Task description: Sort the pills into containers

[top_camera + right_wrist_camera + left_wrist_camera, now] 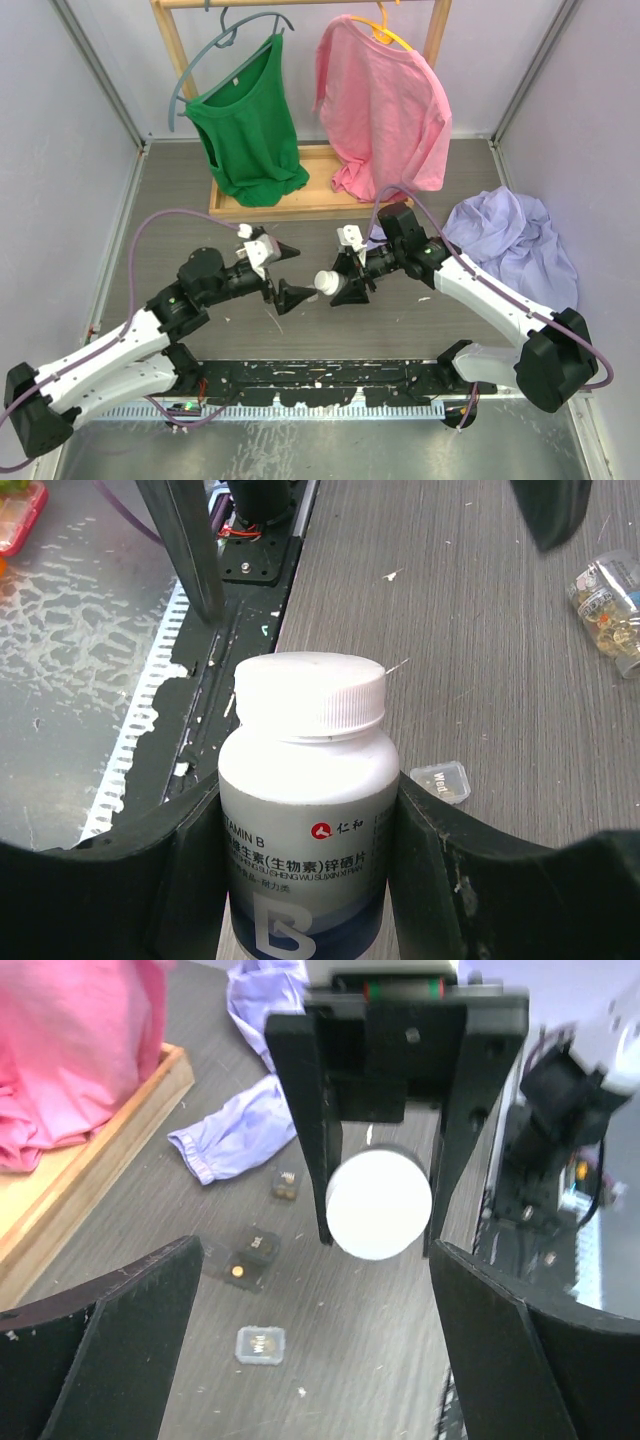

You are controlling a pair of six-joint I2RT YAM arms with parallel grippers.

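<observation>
The white plastic vitamin bottle [305,810] is pinched by the right gripper [345,283] above the grey wood-grain desk [500,630]. Its ribbed cap [378,1203] faces the spread left gripper [289,272]. The cap should be centred between the jaws before it is clamped and twisted. The tiny dark and clear tubs [250,1258] lie below.

Left tool [299,272] spread, right tool [336,282] clamped
</observation>
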